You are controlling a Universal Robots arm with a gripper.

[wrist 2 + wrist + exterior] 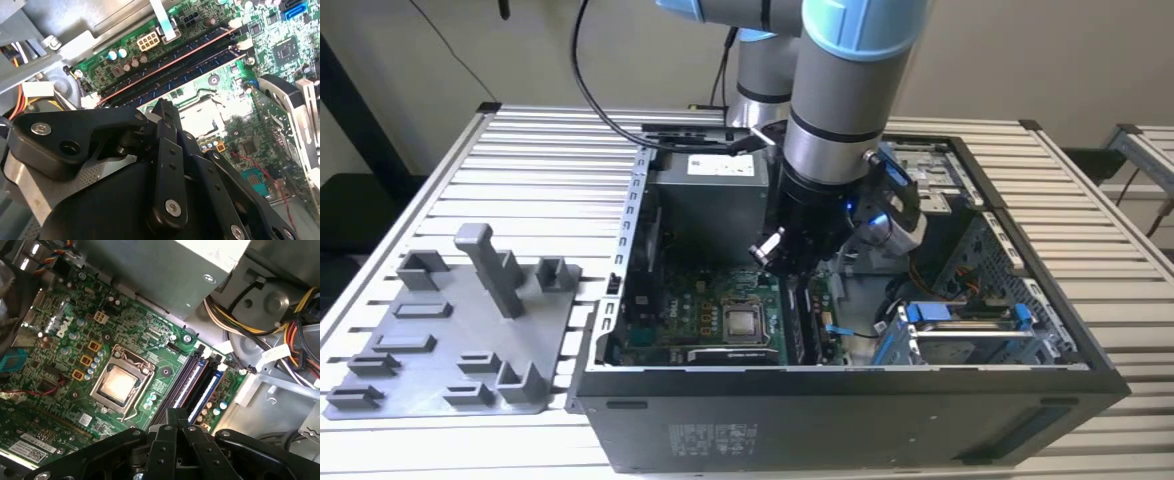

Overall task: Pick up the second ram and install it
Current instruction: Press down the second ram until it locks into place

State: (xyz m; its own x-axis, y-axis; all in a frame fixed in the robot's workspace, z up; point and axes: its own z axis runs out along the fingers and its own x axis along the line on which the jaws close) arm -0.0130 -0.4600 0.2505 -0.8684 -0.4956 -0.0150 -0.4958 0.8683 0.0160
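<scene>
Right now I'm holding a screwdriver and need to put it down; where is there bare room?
The slatted metal table is bare behind the grey plastic tray, beside the open black computer case. Inside the case it's crowded.

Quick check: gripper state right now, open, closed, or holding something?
Black gripper: shut, fingers pressed together, nothing visibly held, above the green motherboard's memory slots.

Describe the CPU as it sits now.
The CPU is a square chip with a silvery, metal-looking lid. It lies flat in its socket on the green motherboard. A metal frame clamps its edges, with a thin wire lever along one side. The RAM slots run beside it, apart. No cooler sits on top.
</scene>
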